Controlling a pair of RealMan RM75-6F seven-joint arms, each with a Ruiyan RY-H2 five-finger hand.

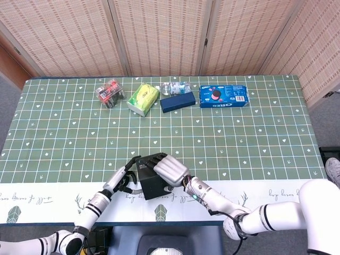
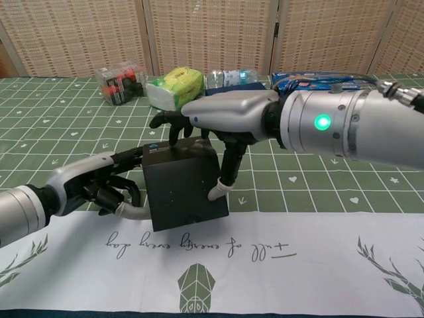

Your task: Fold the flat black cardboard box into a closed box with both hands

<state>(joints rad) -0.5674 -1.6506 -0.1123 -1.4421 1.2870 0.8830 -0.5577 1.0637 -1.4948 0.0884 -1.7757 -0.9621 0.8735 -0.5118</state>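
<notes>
Nearest the robot, a white runner (image 2: 278,265) with script and leaf prints crosses the front edge of the desk (image 1: 64,133), which is covered by a green cloth with white grid lines. The black cardboard box (image 2: 185,189) stands where the runner meets the green cloth, tilted, with a small blue mark near its top left corner.

The chest view shows what the head view hides. The left hand (image 2: 99,189) is pressed to the box's left side, its foremost finger straight and reaching the upper edge, its thumb lower down. The right hand (image 2: 212,119) is draped over the top, its thumb (image 2: 222,182) coming down onto the box's front right face. So both hands grasp the box between them. From the head view the right hand (image 1: 169,169) covers only the upper right part of the box (image 1: 151,183), and the left hand (image 1: 123,178) shows as a pale hand with dark fingers beside it.

The head view alone lays out the whole far row. It holds a clear pack of batteries (image 1: 109,93), a yellow-green packet (image 1: 143,99), a dark blue box (image 1: 178,102) and a blue Oreo pack (image 1: 223,96), with a clear bottle (image 1: 177,86) behind the dark blue box. Woven folding screens (image 1: 159,34) stand beyond the desk.
</notes>
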